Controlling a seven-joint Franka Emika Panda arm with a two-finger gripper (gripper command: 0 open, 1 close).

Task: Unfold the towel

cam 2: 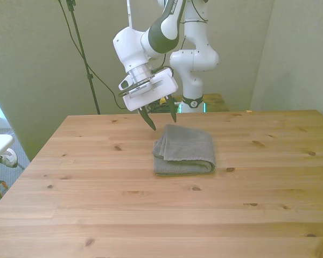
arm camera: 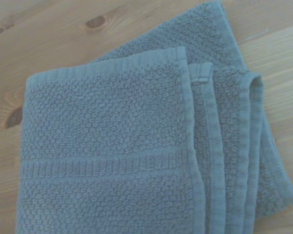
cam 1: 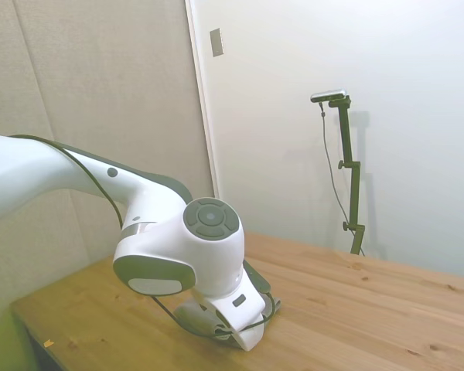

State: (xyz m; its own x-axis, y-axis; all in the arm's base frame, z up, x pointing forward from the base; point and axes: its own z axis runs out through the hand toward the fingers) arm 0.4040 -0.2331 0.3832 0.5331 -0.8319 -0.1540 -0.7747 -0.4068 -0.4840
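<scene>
My end effector (cam 2: 161,119) hangs spread wide, empty, just above the far edge of the towel (cam 2: 184,150), which lies folded mid-counter (cam 2: 97,188). Best bet: pinch only the top hemmed layer, not the stack.

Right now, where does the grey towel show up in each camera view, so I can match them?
Side view: the towel is mostly hidden behind the arm's wrist, low in the picture.
Front view: the towel lies folded mid-table, just below the open gripper.
Wrist view: the towel fills the picture, layered edges showing.
Shared landmark: the wooden table.
</scene>
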